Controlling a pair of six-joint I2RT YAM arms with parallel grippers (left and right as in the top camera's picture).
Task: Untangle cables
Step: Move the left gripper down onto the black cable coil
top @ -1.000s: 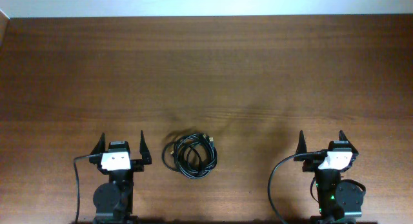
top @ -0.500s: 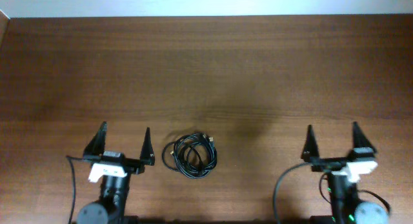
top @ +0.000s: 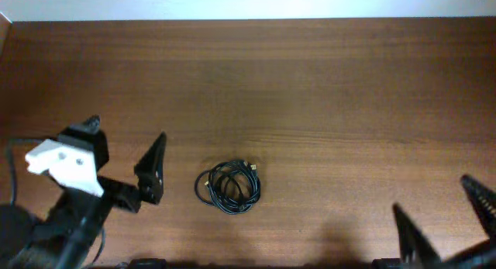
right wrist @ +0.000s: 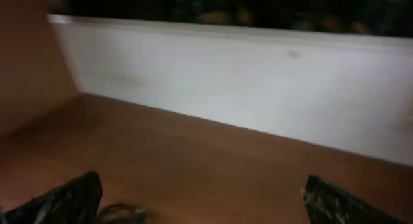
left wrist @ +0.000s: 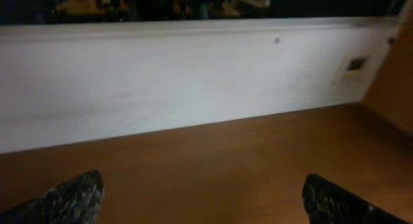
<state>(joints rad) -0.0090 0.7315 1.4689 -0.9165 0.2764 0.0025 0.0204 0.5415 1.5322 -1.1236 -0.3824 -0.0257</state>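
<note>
Both arms are up off the counter (top: 325, 83) and I have nothing in hand, so as far as I can judge the job has not really begun. The left end effector (top: 129, 127) has its fingers spread wide with only bare wood between them. The right end effector (top: 428, 191) is the same: apart and empty, with its two dark fingers poking in at the bottom corner of the overhead view.

The cables (top: 229, 187) lie as one small tight bundle of thin black loops, wound over one another and flat on the wood. From the left end effector the bundle sits just off to its right, near the inner finger but not touching it. From the right end effector it is well away to the left. A small pale tip shows at the far edge of the coil (probably a plug end, though it is too small for me to be sure).

The left wrist camera gives me only the counter, a white wall (left wrist: 193, 75) and my own fingertips (left wrist: 71, 198) at the lower corners, with no cord in sight. In the right wrist camera a dark loop (right wrist: 122, 214) peeks in low down, just beside the left-hand fingertip; I take it for the bundle, but it is blurred.

What is left is everything. Someone has to pin or lift one strand, find a free end, and draw the loops apart until the cords lie separately. I cannot tell from here how many cords are in the coil.
</note>
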